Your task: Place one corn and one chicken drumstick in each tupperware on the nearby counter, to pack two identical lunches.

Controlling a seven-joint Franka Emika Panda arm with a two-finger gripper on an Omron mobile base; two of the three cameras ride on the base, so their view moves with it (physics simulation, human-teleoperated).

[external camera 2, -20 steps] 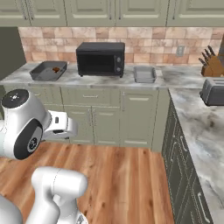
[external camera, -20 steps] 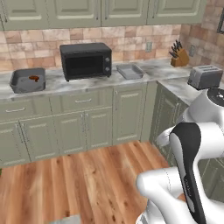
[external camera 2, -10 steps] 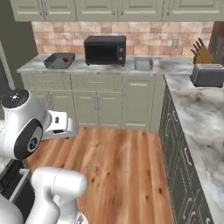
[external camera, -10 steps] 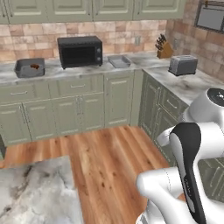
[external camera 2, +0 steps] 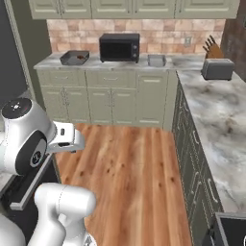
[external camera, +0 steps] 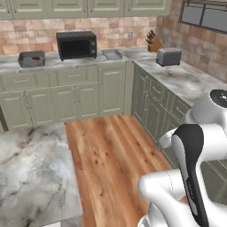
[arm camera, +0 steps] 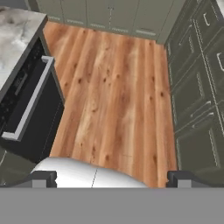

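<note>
Far off on the counter (external camera: 133, 56) (external camera 2: 185, 62), a shallow light-grey tupperware (external camera: 112, 54) (external camera 2: 156, 60) lies just right of the black microwave. Its inside is too small to read. The corn is out of view, and no chicken drumstick can be made out for sure. My gripper (arm camera: 112, 179) hangs over the wooden floor, well short of the counter. It is open, with its two dark fingertips (arm camera: 43, 178) set wide apart and nothing between them. The arm rises at the lower right of the left base view and at the lower left of the right base view.
Left of the microwave (external camera: 76, 44) (external camera 2: 119, 47) sits a darker grey pan (external camera: 32, 58) (external camera 2: 74, 57) with a brown speck inside. A knife block (external camera: 153, 44) and toaster (external camera: 168, 56) stand by the corner. The marbled island (external camera: 31, 173), with a black appliance front (arm camera: 26, 109), borders the floor.
The whole picture has shifted: the base has backed away from the counter, which now looks farther off, and the island has come into the lower left. The gripper stays open.
</note>
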